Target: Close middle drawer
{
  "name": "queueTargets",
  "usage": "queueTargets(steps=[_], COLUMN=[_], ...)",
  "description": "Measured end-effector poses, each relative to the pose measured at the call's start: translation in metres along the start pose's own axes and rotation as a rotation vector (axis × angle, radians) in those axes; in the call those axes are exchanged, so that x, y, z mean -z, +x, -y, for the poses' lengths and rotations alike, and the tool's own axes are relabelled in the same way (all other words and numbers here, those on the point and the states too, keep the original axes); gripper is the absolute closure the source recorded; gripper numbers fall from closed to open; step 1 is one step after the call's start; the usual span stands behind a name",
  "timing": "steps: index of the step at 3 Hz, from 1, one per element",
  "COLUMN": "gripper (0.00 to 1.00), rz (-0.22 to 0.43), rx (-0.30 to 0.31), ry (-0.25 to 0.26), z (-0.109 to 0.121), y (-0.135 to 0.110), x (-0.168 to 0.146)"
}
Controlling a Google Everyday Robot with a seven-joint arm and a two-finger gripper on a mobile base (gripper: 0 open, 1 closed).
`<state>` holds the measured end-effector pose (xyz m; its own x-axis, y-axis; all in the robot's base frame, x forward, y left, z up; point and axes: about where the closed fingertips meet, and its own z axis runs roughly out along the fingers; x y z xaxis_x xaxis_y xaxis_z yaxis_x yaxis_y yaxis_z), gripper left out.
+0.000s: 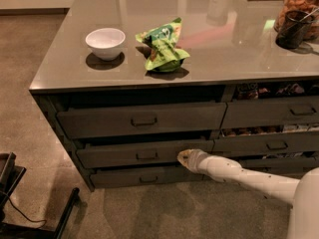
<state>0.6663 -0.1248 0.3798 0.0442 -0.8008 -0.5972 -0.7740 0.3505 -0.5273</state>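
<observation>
The middle drawer [119, 153] is the wide dark grey-brown front in the left column, with a small pull handle [147, 156] at its centre. It stands slightly out, with a dark gap above it. My gripper [184, 158] is at the end of the white arm [249, 176] that comes in from the lower right. It is at the right end of the drawer's front, right of the handle, and seems to touch the front.
The taller top drawer [142, 119] above it also stands out. The narrower right-hand drawers [271, 146] are ajar with snacks showing. A white bowl [105, 42], a green bag [163, 46] and a jar [299, 9] sit on the counter. A black frame [30, 213] stands on the floor at lower left.
</observation>
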Motion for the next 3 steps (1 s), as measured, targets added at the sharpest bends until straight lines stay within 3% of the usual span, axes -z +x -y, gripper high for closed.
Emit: queueTargets(steps=[1,2,3], gripper=[1.0,1.0,1.0], rz=[-0.004,-0.039,-0.079], rx=[-0.011,-0.064,-0.111], ry=[-0.044,-0.155,-0.237], z=[-0.006,-0.02,-0.03], y=[-0.001,-0.001,-0.01], x=[0.0,0.021,0.062])
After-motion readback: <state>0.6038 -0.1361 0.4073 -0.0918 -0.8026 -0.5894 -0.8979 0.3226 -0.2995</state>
